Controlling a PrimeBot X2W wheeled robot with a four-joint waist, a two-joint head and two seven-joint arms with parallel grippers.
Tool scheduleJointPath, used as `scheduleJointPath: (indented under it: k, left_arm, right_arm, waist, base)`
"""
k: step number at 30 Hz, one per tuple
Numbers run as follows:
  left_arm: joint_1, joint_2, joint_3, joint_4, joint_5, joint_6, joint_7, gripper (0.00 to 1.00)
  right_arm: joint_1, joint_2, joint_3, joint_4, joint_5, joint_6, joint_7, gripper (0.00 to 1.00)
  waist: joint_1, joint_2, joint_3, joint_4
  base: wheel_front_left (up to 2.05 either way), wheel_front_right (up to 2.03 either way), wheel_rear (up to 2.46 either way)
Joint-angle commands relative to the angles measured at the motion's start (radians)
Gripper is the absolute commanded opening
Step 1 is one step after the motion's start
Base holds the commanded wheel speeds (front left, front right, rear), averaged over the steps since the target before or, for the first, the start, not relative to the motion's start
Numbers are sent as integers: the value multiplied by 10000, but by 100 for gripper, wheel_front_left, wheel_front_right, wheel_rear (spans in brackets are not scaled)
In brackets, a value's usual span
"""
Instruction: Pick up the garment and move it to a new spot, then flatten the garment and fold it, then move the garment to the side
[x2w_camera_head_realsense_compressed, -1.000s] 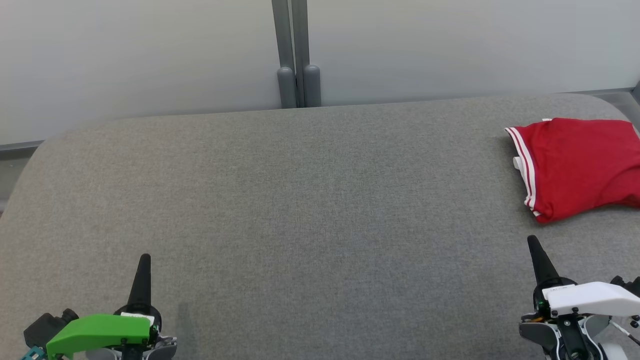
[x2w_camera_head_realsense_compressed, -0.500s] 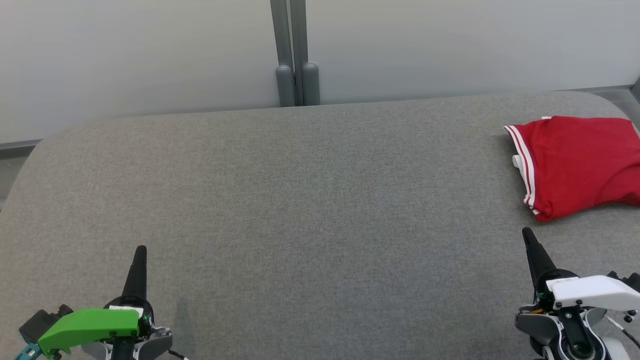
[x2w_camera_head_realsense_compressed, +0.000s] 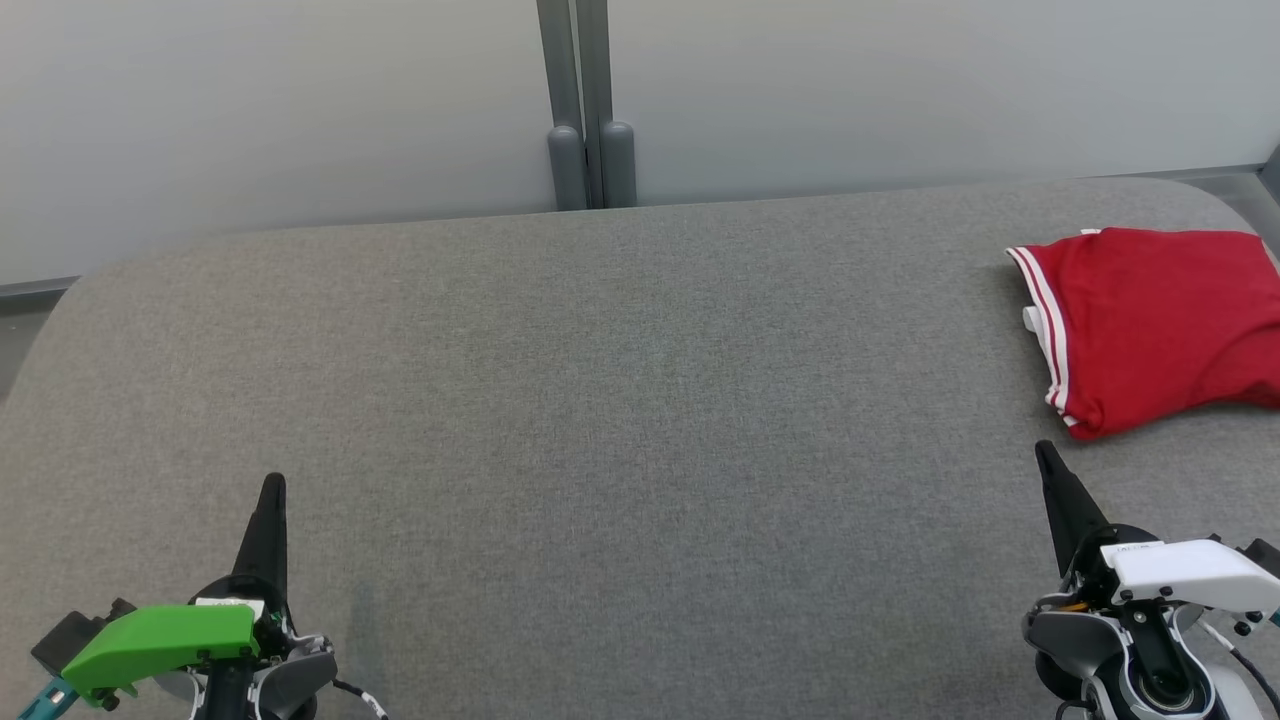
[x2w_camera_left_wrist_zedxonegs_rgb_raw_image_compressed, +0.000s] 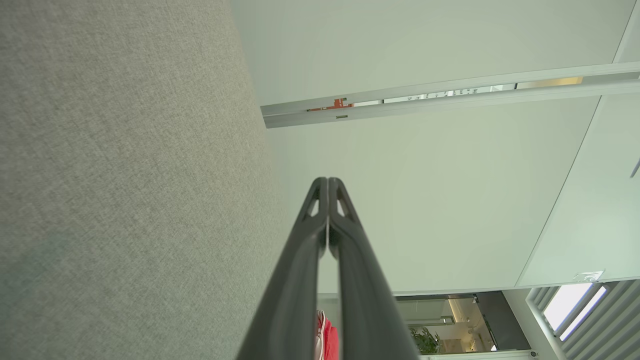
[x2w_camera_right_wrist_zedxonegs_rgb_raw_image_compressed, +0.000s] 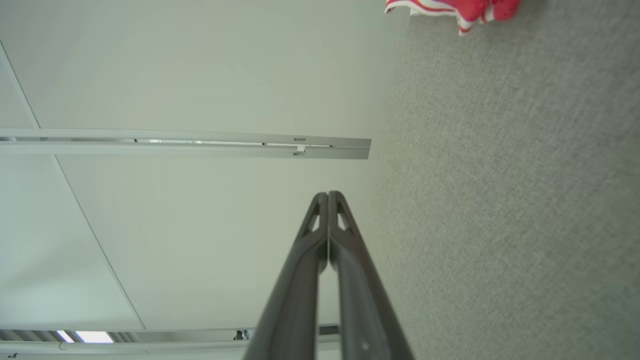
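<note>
A folded red garment (x2w_camera_head_realsense_compressed: 1160, 325) with white stripes along its left edge lies at the far right of the grey table (x2w_camera_head_realsense_compressed: 620, 400). A corner of the garment (x2w_camera_right_wrist_zedxonegs_rgb_raw_image_compressed: 452, 10) also shows at the top of the right wrist view, and a sliver of the garment (x2w_camera_left_wrist_zedxonegs_rgb_raw_image_compressed: 327, 340) appears between the fingers in the left wrist view. My right gripper (x2w_camera_head_realsense_compressed: 1047, 458) stands shut just in front of the garment's near corner, apart from it and holding nothing. My left gripper (x2w_camera_head_realsense_compressed: 272, 488) is shut and holds nothing at the lower left, with its tips (x2w_camera_left_wrist_zedxonegs_rgb_raw_image_compressed: 328, 181) pressed together.
A pale partition wall with a grey post (x2w_camera_head_realsense_compressed: 585, 105) runs behind the table's far edge. The table's corners are rounded, and the garment lies close to the right edge.
The head view has shifted slightly, so the table and garment sit a little higher. Both grippers have risen slightly, still shut. The garment has not moved on the table.
</note>
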Motion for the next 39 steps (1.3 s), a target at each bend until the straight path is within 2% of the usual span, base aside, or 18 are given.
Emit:
scheduleJointPath:
  k: [1, 12, 39]
  left_arm:
    - [-224, 71, 53, -47, -204, -91, 56, 0]
    - [-351, 67, 168, -48, -868, -90, 262, 0]
    - [-325, 36, 191, -41, -809, -89, 253, 0]
  right_arm:
    - [-161, -54, 14, 3, 210, 1, 44, 0]
    - [-267, -59, 64, 23, 1019, 0, 232, 0]
    - [-246, -58, 63, 22, 999, 0, 234, 0]
  waist:
    - [0, 0, 5, -3]
    - [0, 0, 44, -30]
    - [0, 0, 45, -30]
  base:
    - [0, 0, 0]
    - [0, 0, 0]
    - [0, 0, 0]
